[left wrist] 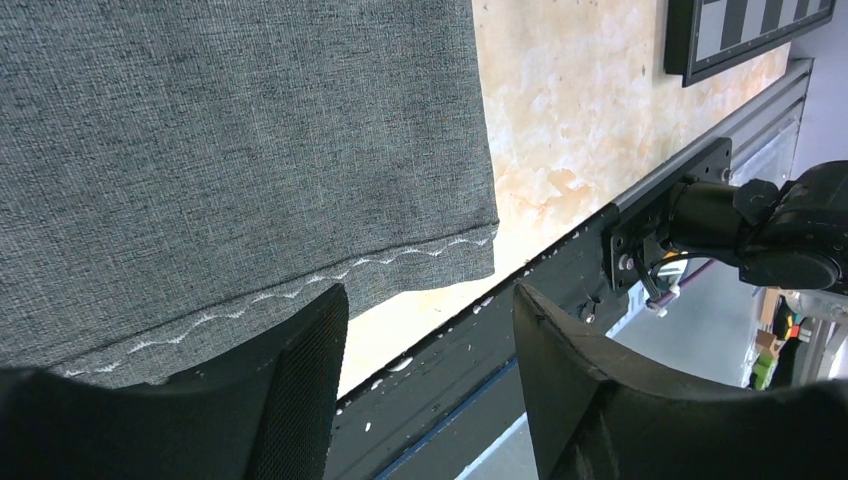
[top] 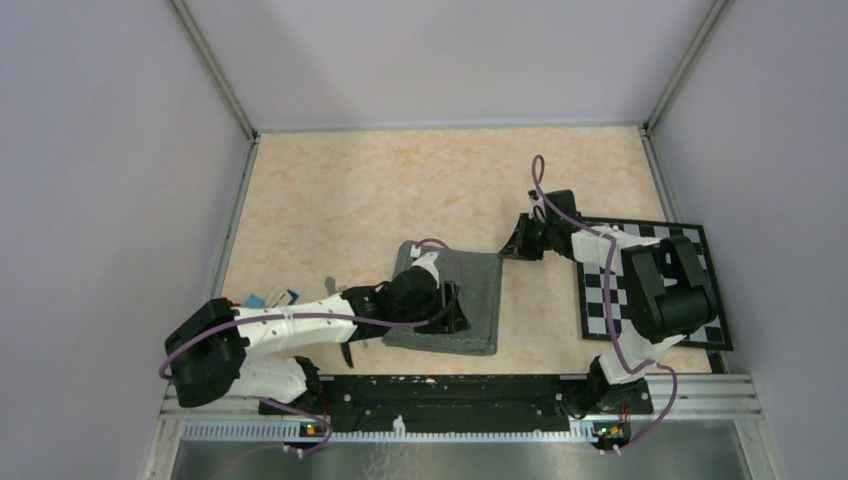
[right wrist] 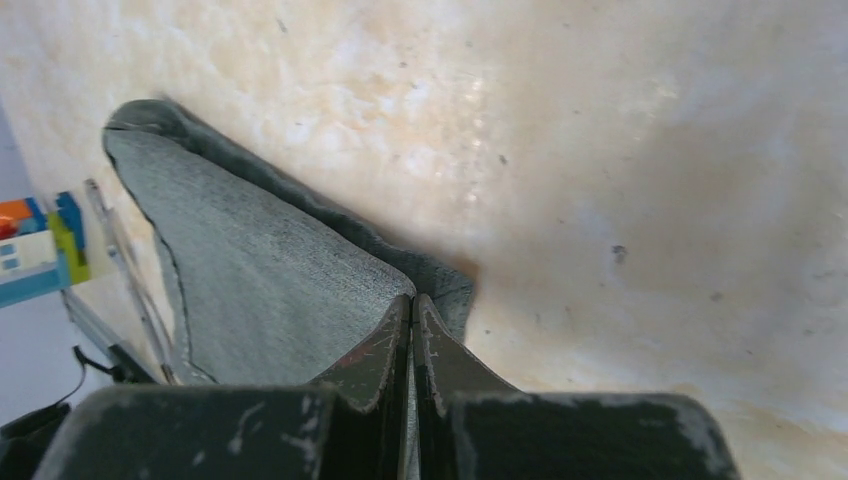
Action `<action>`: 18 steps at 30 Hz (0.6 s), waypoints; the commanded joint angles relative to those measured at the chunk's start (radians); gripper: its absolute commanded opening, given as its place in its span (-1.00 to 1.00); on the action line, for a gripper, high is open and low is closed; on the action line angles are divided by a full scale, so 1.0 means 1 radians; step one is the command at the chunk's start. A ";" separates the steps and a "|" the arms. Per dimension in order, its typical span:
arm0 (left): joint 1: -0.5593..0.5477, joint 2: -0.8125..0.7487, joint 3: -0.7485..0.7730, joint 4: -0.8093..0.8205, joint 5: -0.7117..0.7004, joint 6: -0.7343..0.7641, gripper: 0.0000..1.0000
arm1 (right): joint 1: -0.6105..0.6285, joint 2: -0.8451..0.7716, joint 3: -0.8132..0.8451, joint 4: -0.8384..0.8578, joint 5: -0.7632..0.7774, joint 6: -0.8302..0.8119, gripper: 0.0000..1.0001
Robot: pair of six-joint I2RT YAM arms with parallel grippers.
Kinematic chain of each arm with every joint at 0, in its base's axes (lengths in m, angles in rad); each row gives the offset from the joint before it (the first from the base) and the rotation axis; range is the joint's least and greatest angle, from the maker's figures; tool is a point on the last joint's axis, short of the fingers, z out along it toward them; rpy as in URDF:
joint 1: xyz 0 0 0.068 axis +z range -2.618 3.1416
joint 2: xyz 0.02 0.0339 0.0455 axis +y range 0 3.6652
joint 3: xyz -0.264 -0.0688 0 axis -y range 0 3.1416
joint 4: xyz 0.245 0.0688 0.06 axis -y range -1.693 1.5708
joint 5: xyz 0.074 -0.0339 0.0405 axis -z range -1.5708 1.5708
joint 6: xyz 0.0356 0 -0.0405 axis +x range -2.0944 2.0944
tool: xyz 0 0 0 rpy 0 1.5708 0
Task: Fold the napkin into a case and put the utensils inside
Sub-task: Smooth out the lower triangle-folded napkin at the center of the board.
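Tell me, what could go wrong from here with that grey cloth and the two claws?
1. The right claw is shut on only the very corner of the napkin; so small a pinch could slip once it pulls the cloth over.
2. The left claw hangs open above the napkin's stitched near hem, not pressing it; unpinned, the whole napkin might drag across the table instead of folding.

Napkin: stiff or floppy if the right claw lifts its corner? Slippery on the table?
Likely floppy: the napkin corner at the shut right claw bends in a soft curve. Probably light: thin woven cloth lying flat. Matte weave suggests it drags rather than slides freely on the smooth table.
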 commanded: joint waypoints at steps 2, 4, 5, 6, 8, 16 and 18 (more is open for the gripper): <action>0.003 0.043 0.033 0.068 0.049 0.016 0.36 | -0.003 -0.016 0.020 -0.041 0.097 -0.048 -1.00; 0.003 0.069 0.053 0.072 0.063 0.026 0.40 | -0.003 -0.024 0.021 -0.058 0.090 -0.059 -0.76; 0.004 0.083 0.069 0.071 0.068 0.032 0.41 | -0.002 -0.033 0.020 -0.065 0.088 -0.060 -0.63; 0.004 0.099 0.083 0.072 0.069 0.038 0.41 | -0.004 -0.045 0.016 -0.073 0.090 -0.063 -0.49; 0.007 0.137 0.127 0.073 0.063 0.058 0.42 | -0.019 -0.083 -0.007 -0.060 0.076 -0.056 -0.26; 0.013 0.312 0.326 0.037 0.124 0.113 0.41 | -0.062 -0.130 -0.114 0.017 -0.136 -0.025 -0.15; 0.009 0.325 0.314 0.038 0.146 0.104 0.43 | -0.060 -0.177 -0.180 0.067 -0.194 0.014 -0.10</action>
